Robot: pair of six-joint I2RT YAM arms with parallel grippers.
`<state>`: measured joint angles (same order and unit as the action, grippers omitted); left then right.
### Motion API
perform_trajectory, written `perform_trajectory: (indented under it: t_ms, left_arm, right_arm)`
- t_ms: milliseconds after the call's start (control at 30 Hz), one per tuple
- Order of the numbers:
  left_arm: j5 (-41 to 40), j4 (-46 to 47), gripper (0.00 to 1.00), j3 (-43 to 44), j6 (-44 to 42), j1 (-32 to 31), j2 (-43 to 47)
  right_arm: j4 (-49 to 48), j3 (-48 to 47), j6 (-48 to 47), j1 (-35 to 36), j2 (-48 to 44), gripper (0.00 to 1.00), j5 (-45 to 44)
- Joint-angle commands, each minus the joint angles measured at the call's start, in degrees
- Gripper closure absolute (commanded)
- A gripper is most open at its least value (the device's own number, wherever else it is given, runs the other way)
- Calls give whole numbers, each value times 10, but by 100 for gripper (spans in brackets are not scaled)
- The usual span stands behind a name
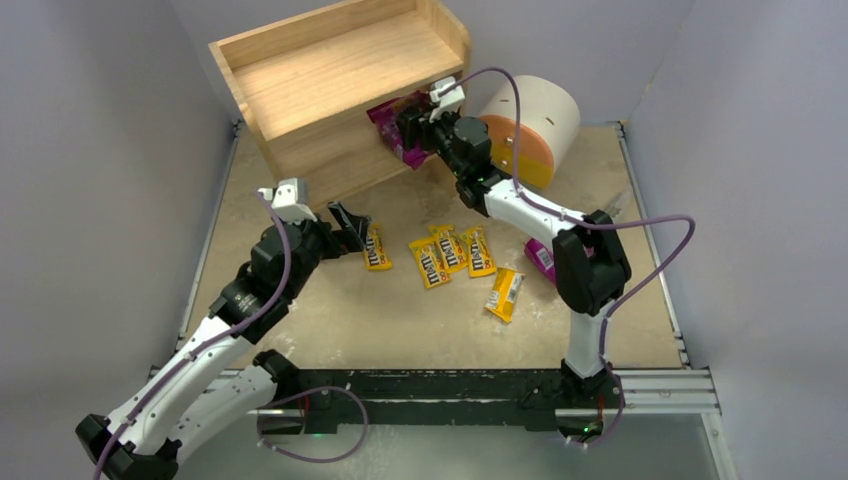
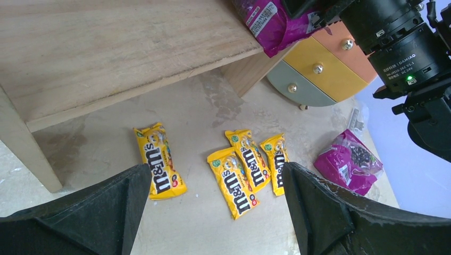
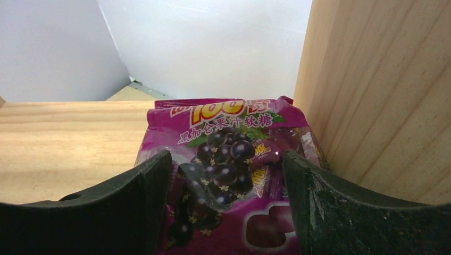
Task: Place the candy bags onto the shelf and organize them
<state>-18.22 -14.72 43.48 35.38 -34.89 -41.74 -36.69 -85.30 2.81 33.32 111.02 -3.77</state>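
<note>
R hand (image 3: pixel 227 159) grips purple bag (image 3: pixel 228 125) lengthwise, top edge pointing into shelf (image 3: pixel 372 79).

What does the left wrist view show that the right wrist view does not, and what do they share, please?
Only the left wrist: four yellow M&M's packets on the table, a loose magenta bag beside them, and the drawer drum. Only the right wrist: the grape print on the gripped magenta bag, squeezed between the right fingers. Both: that bag at the wooden shelf.
</note>
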Motion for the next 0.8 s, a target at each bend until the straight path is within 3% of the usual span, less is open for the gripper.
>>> perform_trajectory:
  t_ms: [0,467,767]
  left_arm:
    - [-5,4,0,3,2,2,6]
    - [15,6,0,5,3,2,3]
    - [19,8,0,4,2,2,8]
  right_arm:
    - [180,20,-24,-7,61,21,-37]
    - [169,-67,-26,-7,4,20,-7]
    - [68,-19,-17,-7,-46,20,-24]
